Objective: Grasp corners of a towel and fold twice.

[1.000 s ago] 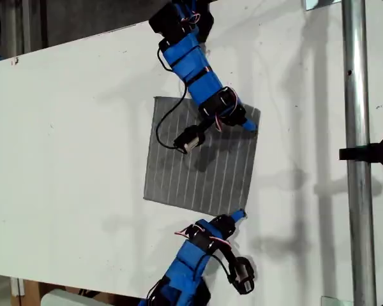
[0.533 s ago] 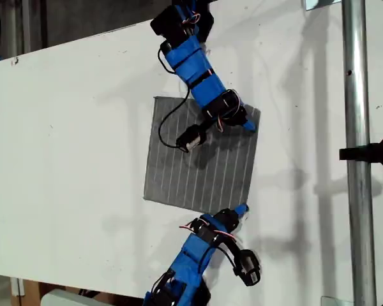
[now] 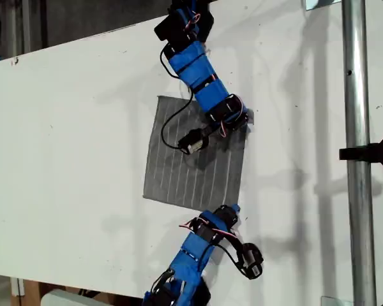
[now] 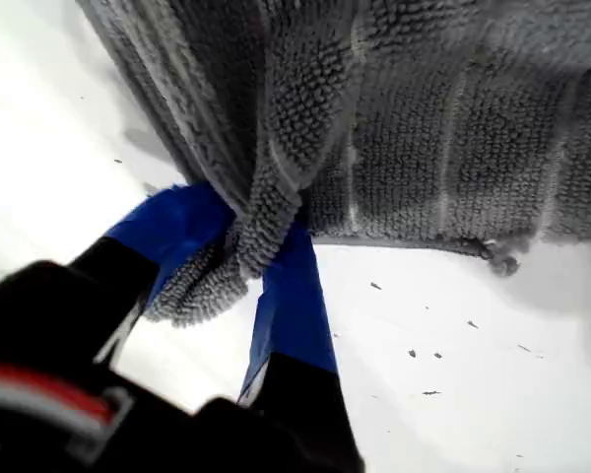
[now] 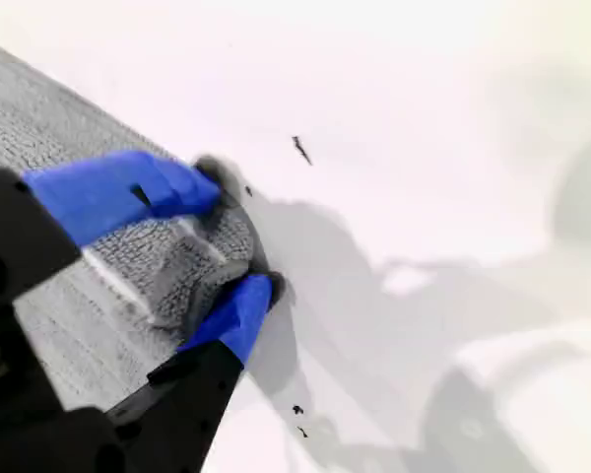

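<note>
The grey striped towel (image 3: 191,172) lies flat on the white table (image 3: 70,146), roughly in the middle of the exterior view. My first gripper (image 3: 233,209), on the arm reaching in from that view's bottom, is shut on the corner nearest it. In the first wrist view that gripper (image 4: 251,232) holds the corner bunched between its blue fingers (image 4: 295,296), and the towel (image 4: 424,148) is lifted a little there. My second gripper (image 3: 244,118), on the arm from the exterior view's top, is shut on the towel's upper right corner. In the second wrist view cloth (image 5: 192,261) is pinched in that gripper (image 5: 227,236).
A metal pole (image 3: 354,191) runs top to bottom at the exterior view's right, with a black clamp (image 3: 373,152) on it. The table's far edge (image 3: 64,43) slants across the upper left of that view. A black camera unit (image 3: 190,141) and its cable hang over the towel.
Both grippers have closed on the towel. The towel's right edge has drawn in, leaving the cloth narrower. The lower gripper has closed in onto its corner.
</note>
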